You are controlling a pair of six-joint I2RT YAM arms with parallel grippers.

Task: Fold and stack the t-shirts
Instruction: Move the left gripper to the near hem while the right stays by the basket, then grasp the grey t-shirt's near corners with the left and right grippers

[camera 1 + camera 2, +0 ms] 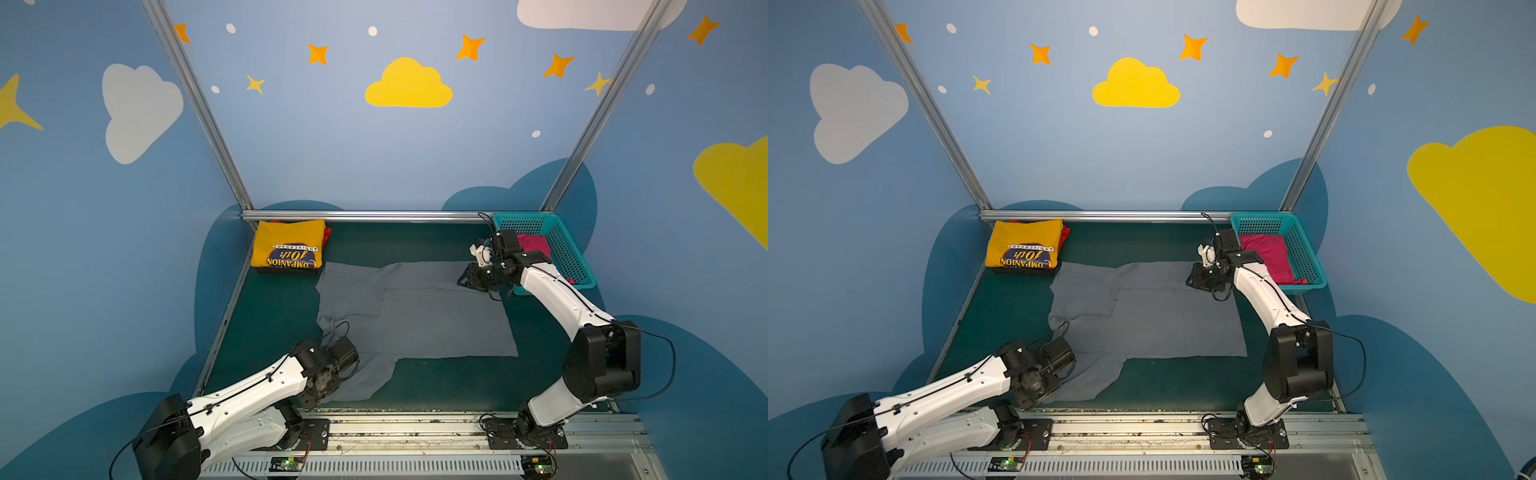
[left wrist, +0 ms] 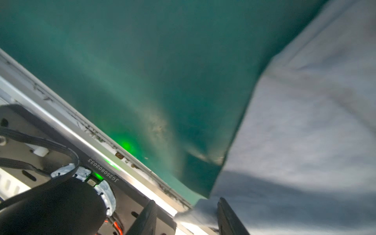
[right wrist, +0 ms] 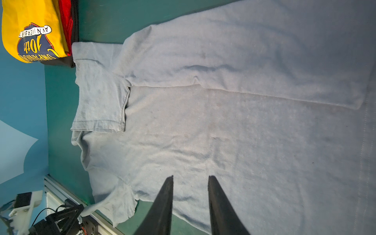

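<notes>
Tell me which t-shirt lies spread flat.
The grey t-shirt, in the middle; the yellow t-shirt is folded in the far corner, the pink t-shirt bunched in the basket.

We see open mat along the back, between the folded yellow t-shirt blocking one corner and the teal basket blocking the other

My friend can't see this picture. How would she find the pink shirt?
At the far right corner of the dark green table mat stands a teal perforated plastic basket. The magenta-pink cloth t-shirt lies inside it; the spread grey t-shirt and folded yellow t-shirt lie outside.
</notes>
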